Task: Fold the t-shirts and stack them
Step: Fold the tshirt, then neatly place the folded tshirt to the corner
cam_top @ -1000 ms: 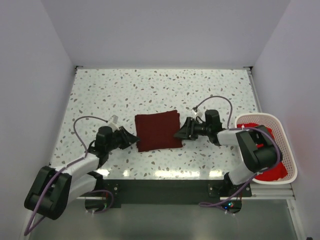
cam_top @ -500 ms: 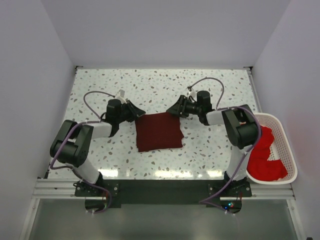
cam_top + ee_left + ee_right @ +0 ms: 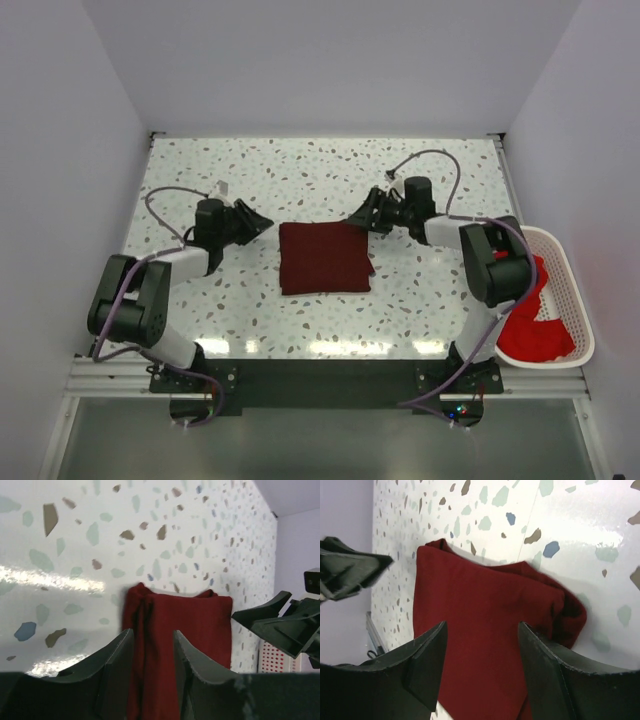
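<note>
Since half a second ago, the left gripper (image 3: 268, 221) has drawn back from the far left corner of the dark maroon t-shirt (image 3: 323, 258), which it touched then. We also see the shirt lying squarer to the near edge of the speckled table (image 3: 300, 170) than it did. The right gripper (image 3: 352, 218) has shifted only slightly.

From above, the folded maroon shirt is a neat rectangle near the middle of the table. The left gripper is at ten o'clock from it, near but apart, pointing toward it. The right gripper is at one o'clock, just beside the far right corner; we cannot tell whether it touches the cloth.

In the left wrist view, the left gripper's fingers (image 3: 112, 670) stand a little apart with nothing between them, the shirt lying beyond. In the right wrist view, the right gripper's fingers (image 3: 427, 660) are spread wider and empty, the shirt below and beyond them.

At four o'clock from the maroon shirt, at the table's right edge, a white mesh basket (image 3: 510, 232) holds the brighter red t-shirts (image 3: 528, 325) in a loose heap
</note>
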Controlling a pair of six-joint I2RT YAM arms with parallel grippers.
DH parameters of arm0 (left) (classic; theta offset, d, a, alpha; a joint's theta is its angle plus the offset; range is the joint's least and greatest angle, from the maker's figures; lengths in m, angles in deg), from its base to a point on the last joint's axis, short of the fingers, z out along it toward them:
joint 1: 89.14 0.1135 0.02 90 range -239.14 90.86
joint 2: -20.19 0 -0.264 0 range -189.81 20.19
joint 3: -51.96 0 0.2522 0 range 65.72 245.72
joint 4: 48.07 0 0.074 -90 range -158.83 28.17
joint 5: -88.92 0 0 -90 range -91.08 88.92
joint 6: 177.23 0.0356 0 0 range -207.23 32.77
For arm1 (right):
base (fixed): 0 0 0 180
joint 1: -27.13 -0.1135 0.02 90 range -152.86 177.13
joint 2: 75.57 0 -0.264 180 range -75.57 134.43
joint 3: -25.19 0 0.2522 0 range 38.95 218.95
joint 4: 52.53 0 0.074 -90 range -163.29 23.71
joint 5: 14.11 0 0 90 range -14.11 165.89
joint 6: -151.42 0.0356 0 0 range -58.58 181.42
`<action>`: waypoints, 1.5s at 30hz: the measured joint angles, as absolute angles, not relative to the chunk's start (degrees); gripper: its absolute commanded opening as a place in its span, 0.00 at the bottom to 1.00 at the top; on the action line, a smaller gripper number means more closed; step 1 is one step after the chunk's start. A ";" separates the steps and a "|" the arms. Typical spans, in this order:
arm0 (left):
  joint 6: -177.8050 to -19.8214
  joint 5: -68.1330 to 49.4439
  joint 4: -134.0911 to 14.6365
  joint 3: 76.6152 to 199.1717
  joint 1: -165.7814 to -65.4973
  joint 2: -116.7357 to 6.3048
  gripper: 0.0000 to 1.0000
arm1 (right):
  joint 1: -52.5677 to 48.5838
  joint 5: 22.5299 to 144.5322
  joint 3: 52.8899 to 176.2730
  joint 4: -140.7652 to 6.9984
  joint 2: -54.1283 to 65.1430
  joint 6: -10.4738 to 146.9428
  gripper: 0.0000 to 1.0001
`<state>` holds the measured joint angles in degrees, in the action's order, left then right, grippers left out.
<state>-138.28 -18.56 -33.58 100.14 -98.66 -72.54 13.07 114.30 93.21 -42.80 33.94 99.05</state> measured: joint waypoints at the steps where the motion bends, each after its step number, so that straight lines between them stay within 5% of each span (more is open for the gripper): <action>1: -137.36 -18.23 -36.12 100.58 -98.64 -69.65 0.46 | 13.00 113.01 93.38 -46.63 31.56 97.15 0.63; 8: -127.31 -11.69 -57.71 114.80 -98.64 -53.06 0.78 | 12.28 102.13 95.28 -70.30 17.07 88.29 0.71; 14: -115.92 -0.77 -70.39 122.50 -98.64 -43.97 0.80 | 10.34 97.76 93.21 -82.04 14.27 86.28 0.71; 24: -109.36 10.88 -75.79 112.36 -98.64 -34.55 0.77 | 4.85 94.37 93.69 -86.25 20.45 86.22 0.64; 27: -108.84 11.45 -77.05 111.72 -98.64 -34.57 0.77 | 3.91 93.78 94.43 -86.34 22.36 86.39 0.58; 30: -108.64 11.47 -77.14 111.72 -98.64 -34.55 0.77 | 3.08 93.10 95.39 -86.39 23.38 86.15 0.40; 34: -108.66 11.32 -77.25 111.72 -98.64 -34.55 0.77 | 2.16 92.82 98.21 -88.22 25.94 84.58 0.00; 45: -108.66 11.15 -77.40 111.72 -98.64 -34.42 0.76 | 8.90 79.31 119.50 -100.64 34.79 73.21 0.00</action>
